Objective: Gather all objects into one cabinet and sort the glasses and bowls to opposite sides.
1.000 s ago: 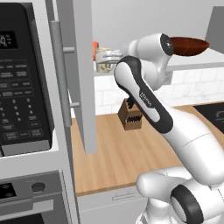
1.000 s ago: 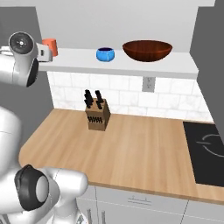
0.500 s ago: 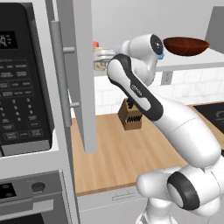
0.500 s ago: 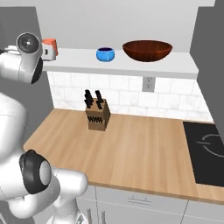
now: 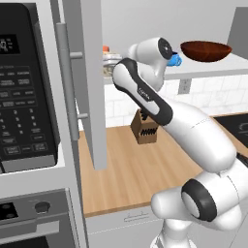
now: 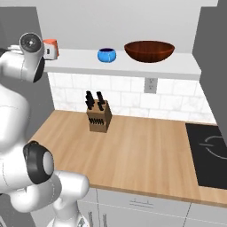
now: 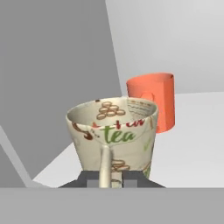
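While the mug (image 7: 111, 131) is standing upright on the shelf (image 6: 133, 66), at its far left end beside the grey side panel, its handle is pointing straight back between the tips of the hand (image 7: 108, 178). The tips are sitting close on either side of that handle; whether they are pinching it or letting it go, I cannot tell. The orange cup (image 7: 153, 100) is standing just behind the mug, at 1 o'clock from it in the hand view, near it but apart.

Moving outward in the right base view, the blue cup (image 6: 107, 55) is sitting at 3 o'clock from the orange cup, and the bowl (image 6: 149, 50) is resting at 3 o'clock from the blue cup, toward the right end of the shelf.

Judging by this, the task is looking nearly done: both glasses are grouping at the left side and the bowl is lying at the right. What is remaining seems to be freeing the mug and backing the arm away.

Counting: one mug, one orange cup, one blue cup, one bowl. One knife block (image 6: 98, 116) is standing below on the tabletop (image 6: 142, 150).
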### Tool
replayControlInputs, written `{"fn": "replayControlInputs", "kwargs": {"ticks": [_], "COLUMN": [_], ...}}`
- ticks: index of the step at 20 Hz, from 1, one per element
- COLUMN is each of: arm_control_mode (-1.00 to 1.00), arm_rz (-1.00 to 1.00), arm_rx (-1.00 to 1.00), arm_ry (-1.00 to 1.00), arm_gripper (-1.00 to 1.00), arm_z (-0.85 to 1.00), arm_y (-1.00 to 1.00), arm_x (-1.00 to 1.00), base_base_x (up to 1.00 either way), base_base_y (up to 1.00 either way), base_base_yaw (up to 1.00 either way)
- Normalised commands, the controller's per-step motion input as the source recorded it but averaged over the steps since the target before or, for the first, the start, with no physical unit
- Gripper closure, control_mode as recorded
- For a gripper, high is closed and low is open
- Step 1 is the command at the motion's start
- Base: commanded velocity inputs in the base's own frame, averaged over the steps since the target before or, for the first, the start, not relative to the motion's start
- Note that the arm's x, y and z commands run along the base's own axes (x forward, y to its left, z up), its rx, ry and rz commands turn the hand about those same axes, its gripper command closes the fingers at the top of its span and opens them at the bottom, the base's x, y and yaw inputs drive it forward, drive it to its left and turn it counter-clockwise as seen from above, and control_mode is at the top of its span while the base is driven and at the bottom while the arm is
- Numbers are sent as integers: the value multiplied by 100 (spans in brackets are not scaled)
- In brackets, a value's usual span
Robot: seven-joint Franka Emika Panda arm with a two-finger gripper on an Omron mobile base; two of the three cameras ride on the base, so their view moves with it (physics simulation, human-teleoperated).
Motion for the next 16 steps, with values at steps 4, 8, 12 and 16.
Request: {"fn": "replayControlInputs", "kwargs": {"ticks": [4, 8, 12, 16], "arm_control_mode": [-100, -100, -100, -100], "arm_rz": [0, 0, 0, -11], "arm_rx": [0, 0, 0, 0], "arm_ry": [0, 0, -5, -3], "arm_gripper": [-100, -100, -100, -100], "arm_z": [0, 0, 0, 0], "arm_y": [0, 0, 0, -29], "arm_x": [1, 0, -20, -81], "base_base_x": [0, 0, 0, 0], "base_base_y": [0, 0, 0, 0], "base_base_yaw": [0, 0, 0, 0]}}
